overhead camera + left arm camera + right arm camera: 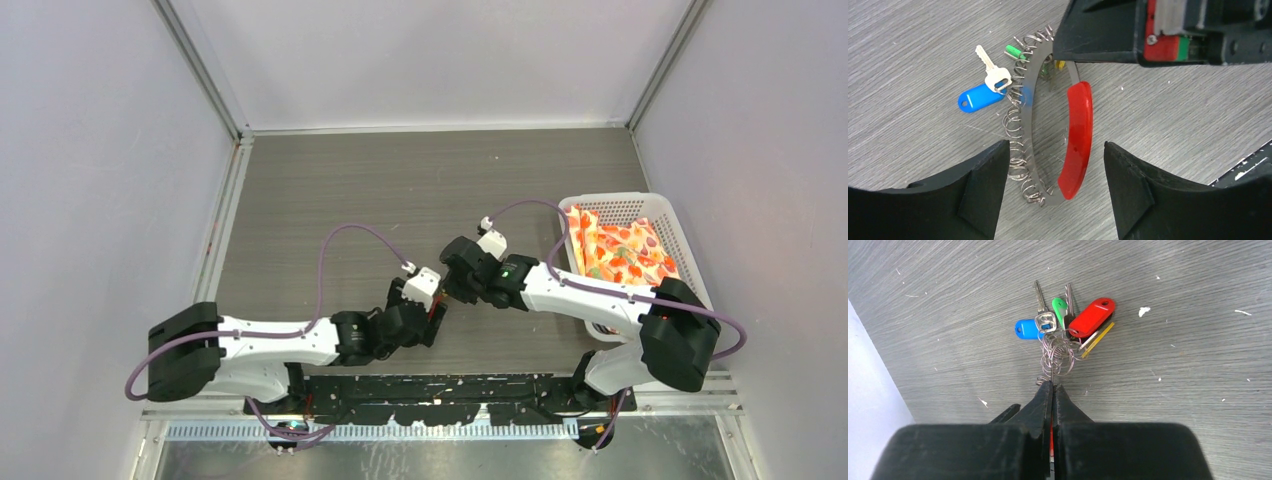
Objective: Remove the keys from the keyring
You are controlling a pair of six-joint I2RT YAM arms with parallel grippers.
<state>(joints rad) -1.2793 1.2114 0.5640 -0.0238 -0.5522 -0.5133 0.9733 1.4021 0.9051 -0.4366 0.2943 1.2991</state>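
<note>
Keyring (pixel 1035 120): grey coiled loop with a red section, hanging upright between my two arms over the table (pixel 330 190), near its front edge.
Right gripper (pixel 1052 387): jaws pressed together on the loop's edge — I hold the keyring up with it.
Left gripper (pixel 1055 167): jaws apart, one finger on each side of the loop's lower end, touching nothing.
Keys (pixel 1063 320): blue, green, red and yellow tags bunched at the loop's far end, all threaded on the small wire rings.
Step in hand: I judge it is bracing the loop so a key can be worked off.
Doing it well: close on the red section squarely, not the loose wire rings — they look springy and may slip.
</note>
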